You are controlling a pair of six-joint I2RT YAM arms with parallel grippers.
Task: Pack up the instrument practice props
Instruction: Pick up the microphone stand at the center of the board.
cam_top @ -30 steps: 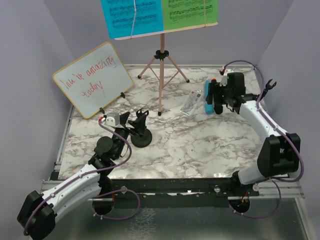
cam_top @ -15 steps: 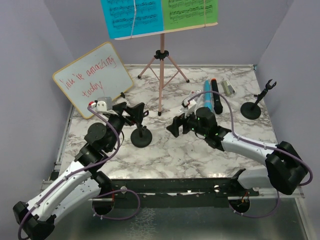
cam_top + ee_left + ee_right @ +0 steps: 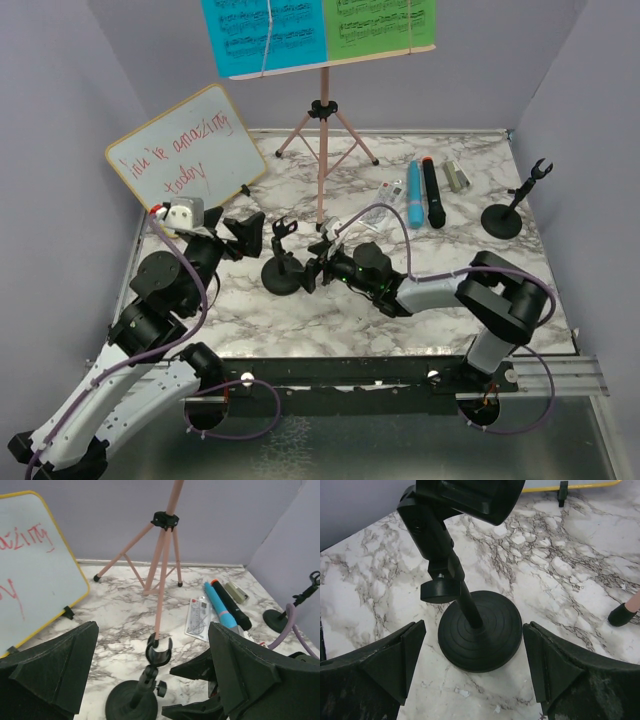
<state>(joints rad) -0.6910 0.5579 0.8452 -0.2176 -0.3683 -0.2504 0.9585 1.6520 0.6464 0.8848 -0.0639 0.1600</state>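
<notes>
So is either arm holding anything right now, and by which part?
Nothing is held. Both are open: the left gripper faces the mic stand, the right gripper straddles its base without gripping.

— How many microphones?
— Two: a blue microphone [image 3: 414,193] and a black microphone [image 3: 433,195], far right.
— And holders?
— Two black round-based ones: the near mic holder [image 3: 281,272] and the right mic holder [image 3: 503,219].
— Sheets?
— Two: a blue music sheet [image 3: 262,35] and a green music sheet [image 3: 380,22], on one pink tripod stand [image 3: 322,150].
— Anything else?
— One whiteboard [image 3: 185,158], one silver block [image 3: 456,176], one flat clear packet [image 3: 388,195].
</notes>
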